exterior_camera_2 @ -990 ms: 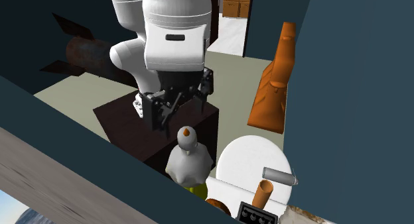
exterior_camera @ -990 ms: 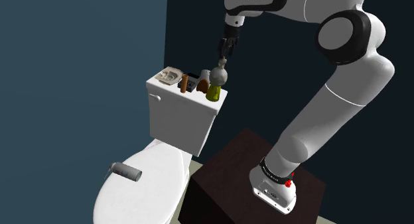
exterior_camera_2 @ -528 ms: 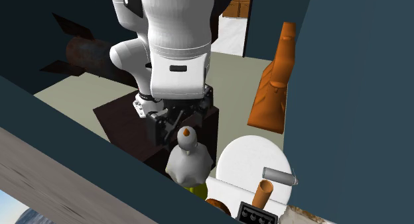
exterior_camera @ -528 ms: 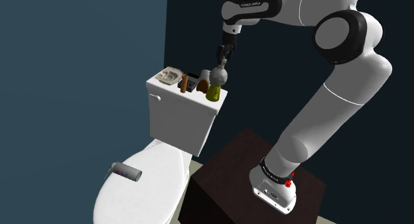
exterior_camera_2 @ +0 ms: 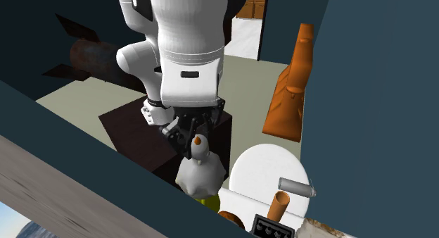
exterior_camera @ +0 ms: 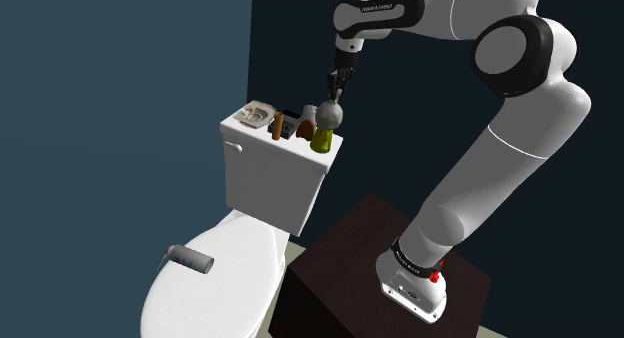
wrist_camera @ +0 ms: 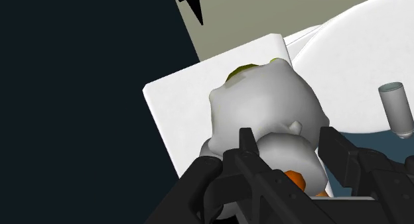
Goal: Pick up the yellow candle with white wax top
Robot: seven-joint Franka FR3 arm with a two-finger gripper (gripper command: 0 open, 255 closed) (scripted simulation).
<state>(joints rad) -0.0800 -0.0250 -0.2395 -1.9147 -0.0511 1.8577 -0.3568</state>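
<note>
1. The candle (exterior_camera: 325, 128) stands upright on the white tank lid (exterior_camera: 262, 138) of a toilet, above the middle of the shoulder view. It sits at the lid's right-hand end, the end nearest the arm, so the approach from above is short.
2. Its yellow base is low and partly hidden. The pale wax top bulges above it and narrows to a small knob with an orange tip (exterior_camera_2: 199, 139). That knob is the part offered to a hand coming straight down.
3. The gripper (exterior_camera: 336, 94) hangs vertically over the candle, wrist high. It comes from above, probably because a brown cylinder (exterior_camera: 277, 129) and a shallow bowl (exterior_camera: 255, 114) crowd the lid to the candle's left in the shoulder view.
4. In the wrist view the fingers (wrist_camera: 247, 146) are drawn in narrow. One stands on each side of the wax knob and seems to press against it, so I judge the hand to be clasping the candle's top rather than merely straddling it.
5. The base seems to rest on the lid, so the lift is not yet made.
6. The knob is rounded and the hold sits high on it. The candle may therefore swing or slip when it is raised.
7. A grey cylinder (exterior_camera: 188, 258) lies on the toilet's seat cover (exterior_camera: 215, 281) at the lower left, well apart from the candle.
</note>
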